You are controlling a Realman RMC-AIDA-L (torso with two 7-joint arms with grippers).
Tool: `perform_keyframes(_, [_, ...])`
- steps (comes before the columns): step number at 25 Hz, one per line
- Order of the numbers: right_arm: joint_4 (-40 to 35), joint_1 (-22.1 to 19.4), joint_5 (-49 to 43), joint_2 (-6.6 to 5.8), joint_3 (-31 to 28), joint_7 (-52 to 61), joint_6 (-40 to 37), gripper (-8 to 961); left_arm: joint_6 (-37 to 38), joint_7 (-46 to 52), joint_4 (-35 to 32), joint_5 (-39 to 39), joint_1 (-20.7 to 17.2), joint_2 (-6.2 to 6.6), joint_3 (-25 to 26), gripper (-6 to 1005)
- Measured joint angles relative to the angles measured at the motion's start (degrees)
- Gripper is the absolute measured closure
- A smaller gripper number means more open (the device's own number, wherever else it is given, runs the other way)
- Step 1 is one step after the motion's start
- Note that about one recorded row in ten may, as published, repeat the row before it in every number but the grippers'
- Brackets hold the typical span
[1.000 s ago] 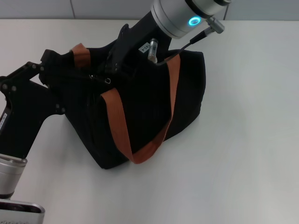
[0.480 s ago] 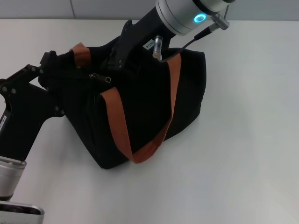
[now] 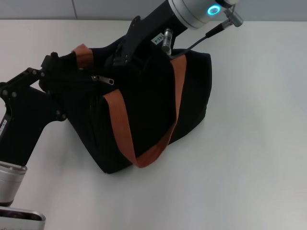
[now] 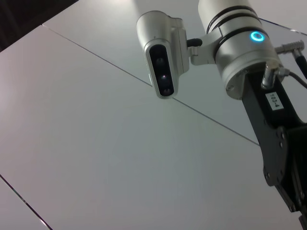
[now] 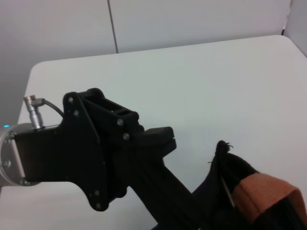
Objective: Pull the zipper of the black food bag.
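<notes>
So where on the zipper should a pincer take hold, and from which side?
Probably the small silver pull tab on top of the black food bag, near its left end. The tab lies flat along the zipper line, so come from above and pinch its thin faces. The left pincer sits at that bag end.

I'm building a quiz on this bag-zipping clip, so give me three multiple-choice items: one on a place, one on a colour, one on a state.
1. Where is the zipper pull?
A. on the bag's upper face, near its left end
B. hanging off the right end
C. lying on the table

2. What colour are the strap handles?
A. blue
B. orange-brown
C. white

3. What is the left gripper doing?
A. parked away from the bag
B. lifting a strap
C. pressed against the black food bag

Answers: 1 A, the silver tab shows there; 2 B, both straps look orange-brown; 3 C, it meets the bag's left end.
</notes>
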State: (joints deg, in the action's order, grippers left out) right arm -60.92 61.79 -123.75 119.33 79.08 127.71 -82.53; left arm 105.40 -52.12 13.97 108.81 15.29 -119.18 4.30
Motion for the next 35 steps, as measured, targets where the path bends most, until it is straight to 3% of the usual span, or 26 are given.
perform_keyframes(4, [0.0,0.1,0.1,0.03,-0.2,1.0,-0.8,904,-0.1,0.0,0.0,0.0,0.1,0.0,0.0,926])
perform_keyframes(9, [0.2,0.3,0.1,0.03,-0.2,1.6,-0.8,792,-0.2,0.0,0.0,0.0,0.2,0.0,0.0,925])
perform_keyframes(26, [3.2,1.1,0.1,0.42,1.6,2.5,2.6,732,-0.4,0.0,0.1,0.0,0.3,0.0,0.0,923])
perform_keyframes(29, [3.9,1.2,0.2,0.46,2.9,2.5,3.7,649,-0.4,0.0,0.1,0.0,0.3,0.0,0.0,923])
perform_keyframes(35, [5.2,1.5,0.9,0.47,3.7,2.5,5.0,650,-0.4,0.0,0.1,0.0,0.4,0.0,0.0,922])
